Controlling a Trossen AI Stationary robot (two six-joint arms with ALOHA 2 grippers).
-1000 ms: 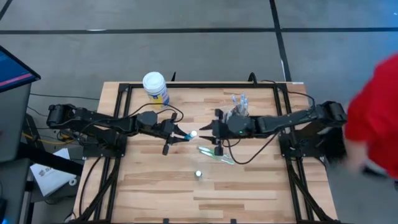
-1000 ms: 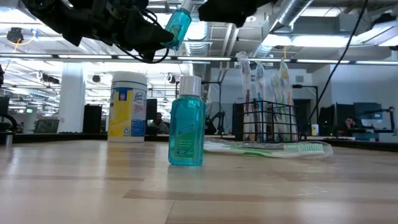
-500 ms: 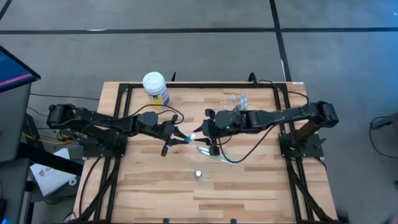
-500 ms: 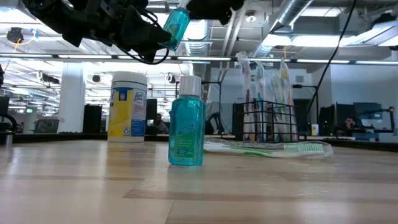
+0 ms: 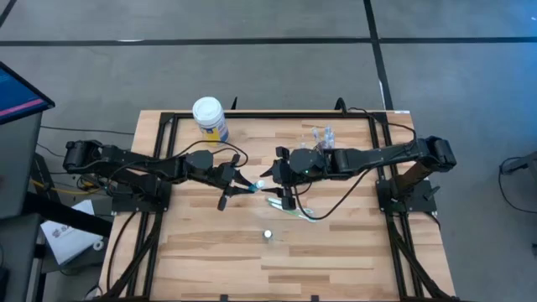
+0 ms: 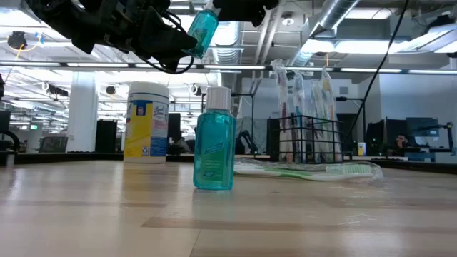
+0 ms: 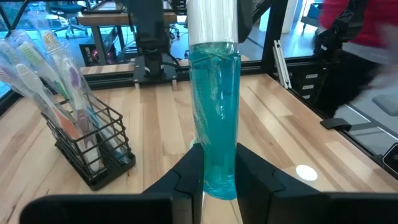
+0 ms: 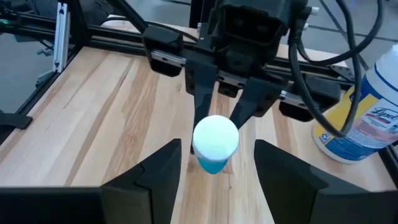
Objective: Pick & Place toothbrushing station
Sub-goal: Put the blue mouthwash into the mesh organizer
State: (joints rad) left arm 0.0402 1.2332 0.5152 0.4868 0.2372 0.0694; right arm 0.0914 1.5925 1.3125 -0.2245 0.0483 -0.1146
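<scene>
My left gripper (image 5: 242,186) is shut on a small teal bottle with a white cap (image 5: 257,184) above the table's middle. The bottle also shows in the left wrist view (image 7: 214,124). My right gripper (image 5: 273,180) is open and faces it. Its fingers (image 8: 163,174) stand on either side of the white cap (image 8: 215,138) without touching it. The black wire-mesh holder (image 5: 320,144) stands on the table at the far right with several toothbrushes (image 7: 43,68) upright in it. A second teal bottle (image 6: 214,143) stands upright on the table. My left gripper pinches the bottle's bottom end (image 7: 217,182) between its two fingers. The fingers come level from the table's left and lie along the bottle. The bottle sticks out toward my right gripper with its cap end a little raised, lifted clear of the table.
A white-lidded yellow-and-blue jar (image 5: 210,119) stands at the far left. Loose wrapped toothbrushes (image 5: 291,208) lie flat on the table under my right gripper. The second bottle (image 5: 268,235) stands nearer the front edge. Black frame rails (image 5: 164,168) run along the table's sides.
My right gripper has gone toward the table's left, up to the held bottle, so its open fingers now flank the cap. The left gripper and bottle have kept still. A person in red at the right edge has left the high view.
</scene>
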